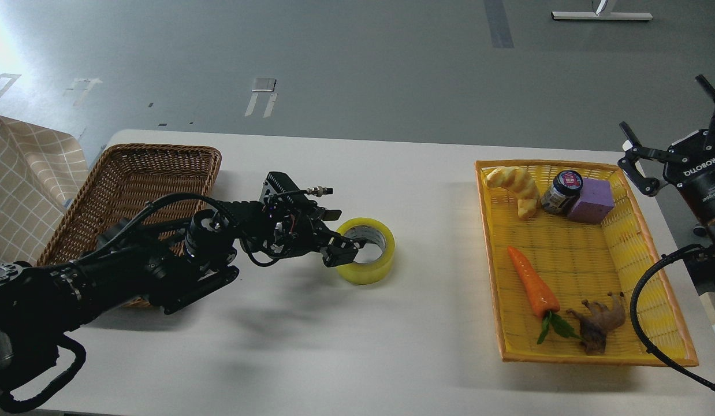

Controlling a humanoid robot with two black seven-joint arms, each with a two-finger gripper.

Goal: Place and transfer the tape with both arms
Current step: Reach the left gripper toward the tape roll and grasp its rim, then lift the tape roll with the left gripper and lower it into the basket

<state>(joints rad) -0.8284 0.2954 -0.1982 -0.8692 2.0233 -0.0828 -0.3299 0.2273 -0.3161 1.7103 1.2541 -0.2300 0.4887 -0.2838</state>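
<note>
The tape, a yellowish roll with a grey core, lies flat on the white table near its middle. My left gripper is at the roll's left side, low over the table. Its fingers are spread, the lower one overlapping the roll's left rim in this view; it grips nothing. My right gripper hangs beyond the table's right edge, above the far right corner of the yellow tray. It is open and empty.
A brown wicker basket stands at the left behind my left arm, with a checked cloth beside it. The yellow tray holds a croissant, a small dark jar, a purple block, a carrot and a toy animal.
</note>
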